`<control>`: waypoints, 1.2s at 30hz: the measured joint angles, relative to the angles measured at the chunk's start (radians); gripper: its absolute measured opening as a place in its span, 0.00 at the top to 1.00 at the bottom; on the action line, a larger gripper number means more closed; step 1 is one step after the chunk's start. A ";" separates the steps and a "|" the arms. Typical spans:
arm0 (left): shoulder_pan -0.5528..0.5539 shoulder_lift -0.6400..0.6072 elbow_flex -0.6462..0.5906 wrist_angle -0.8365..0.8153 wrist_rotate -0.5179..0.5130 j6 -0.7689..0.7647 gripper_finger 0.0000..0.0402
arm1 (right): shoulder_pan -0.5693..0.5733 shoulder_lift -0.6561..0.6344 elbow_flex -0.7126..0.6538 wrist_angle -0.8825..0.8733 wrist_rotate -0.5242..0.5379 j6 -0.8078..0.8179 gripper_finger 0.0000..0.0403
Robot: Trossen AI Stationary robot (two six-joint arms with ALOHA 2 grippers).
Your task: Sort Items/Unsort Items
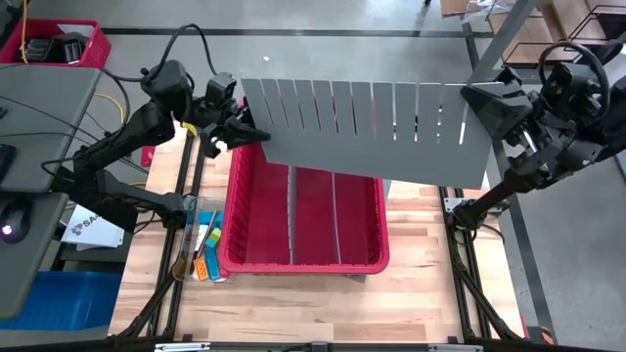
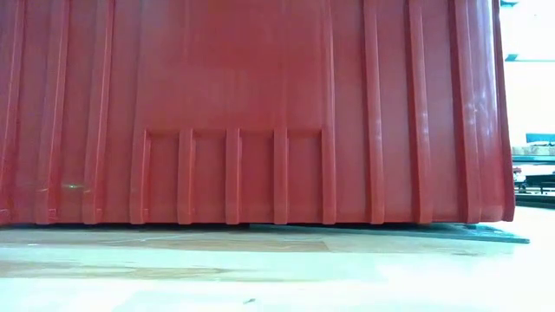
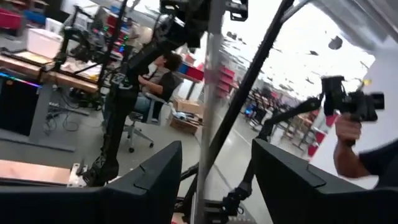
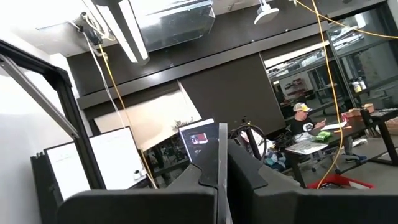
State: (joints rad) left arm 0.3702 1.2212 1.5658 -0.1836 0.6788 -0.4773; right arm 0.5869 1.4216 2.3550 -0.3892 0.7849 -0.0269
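Note:
A grey slotted panel (image 1: 372, 122) hangs tilted above the red bin (image 1: 303, 220), whose wall fills the low view (image 2: 260, 113). My right gripper (image 1: 469, 103) is shut on the panel's right end. At the panel's left end my left gripper (image 1: 245, 132) stands open. The panel's thin edge (image 3: 208, 124) runs between its two spread fingers. The items, small orange, blue and yellow pieces (image 1: 203, 249), lie in a clear tray on the table, left of the bin. My right gripper pinches the panel's right edge (image 4: 222, 168) between its two fingers, coming about level from the table's right side. The panel is lifted clear of the bin and steeply tilted. My left gripper's fingers (image 3: 155, 186) flank the panel's left edge; whether one touches it, I cannot tell.
The bin has upright dividers inside (image 1: 291, 210). A red basket (image 1: 59, 44) sits at the far left and a blue box (image 1: 68, 293) at the near left. A desk with a mouse (image 1: 10, 230) lies to the left. People sit in the room beyond (image 3: 158, 74) (image 4: 305, 121).

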 joint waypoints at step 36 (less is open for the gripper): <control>0.175 -0.225 0.000 -0.289 -0.208 0.149 1.00 | 0.007 0.051 0.000 -0.620 0.348 0.066 0.46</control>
State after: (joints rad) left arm 0.5449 0.9960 1.5654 -0.4723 0.4703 -0.3281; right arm 0.5935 1.4726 2.3550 -1.0089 1.1330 0.0390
